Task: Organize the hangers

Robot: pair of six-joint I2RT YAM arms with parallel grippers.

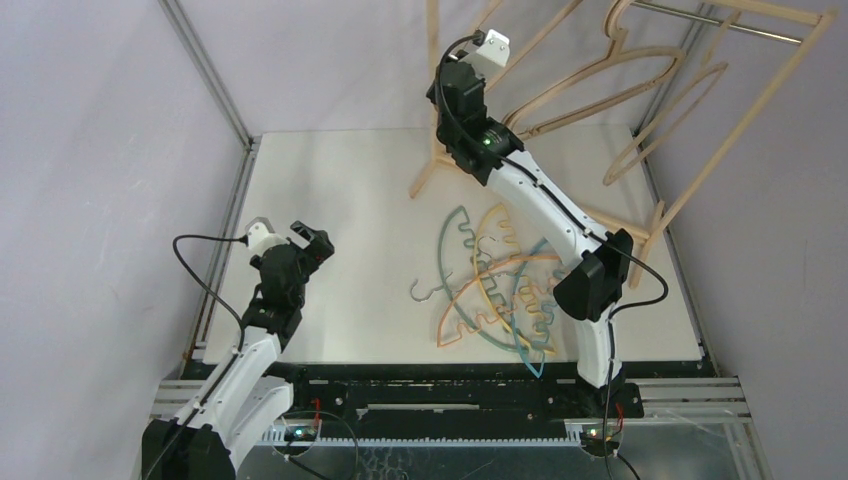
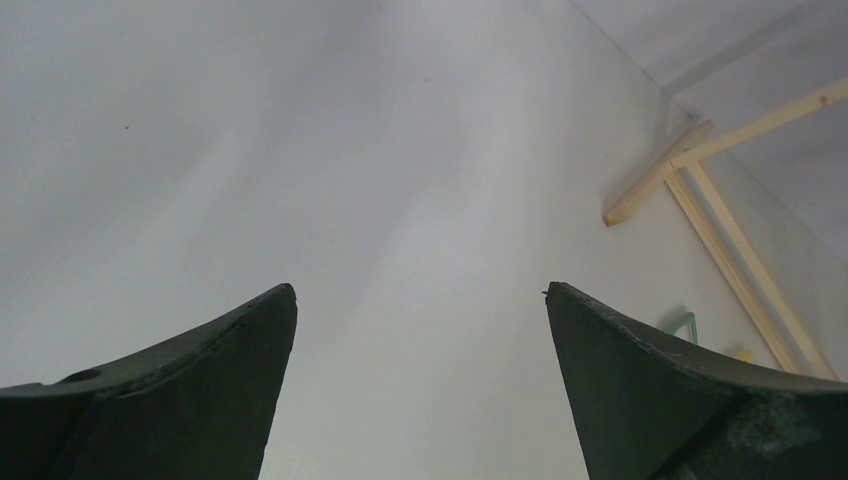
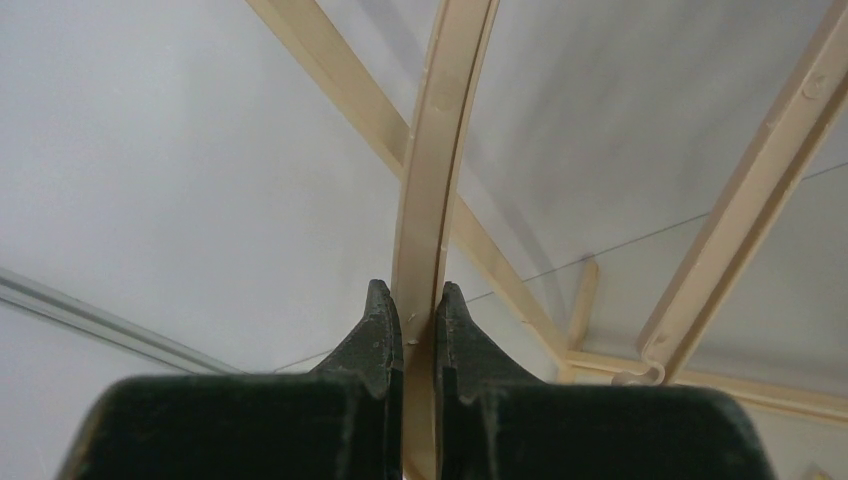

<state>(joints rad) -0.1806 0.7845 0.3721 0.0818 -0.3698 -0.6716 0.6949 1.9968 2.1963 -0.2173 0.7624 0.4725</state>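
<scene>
**Right fingers pinching a beige hanger at the rack; coloured hangers lying on the worktop**

We saw the right gripper (image 3: 412, 300) raised at the far side of the worktop (image 1: 340, 200), up beside the tall pale wooden rack (image 1: 760, 110). Its fingers (image 3: 375, 330) were pressed close together on a thin beige wooden hanger (image 3: 430, 150), one finger on each flat face. The hanger's strip ran up and away from them in a gentle curve. In the top view, more beige wooden hangers (image 1: 650, 55) hung tilted within the rack frame, below its metal rod (image 1: 720, 22).

The left gripper (image 2: 420, 295) hovered low over the near left part of the worktop, well apart from the rack. Its fingers (image 2: 230, 350) were spread wide, with only bare white surface between them. From that wrist view we could make out the rack's foot (image 2: 655, 180) ahead and to the right.

The thin notched hangers lay in an overlapping tangle on the worktop, just left of the right arm and in front of the rack. There we saw a teal arch (image 1: 447, 237) at the far left of the heap and an orange one (image 1: 460, 320) at its near left. Blue and yellow ones crossed among them, but we could not tell which lay on top.
</scene>
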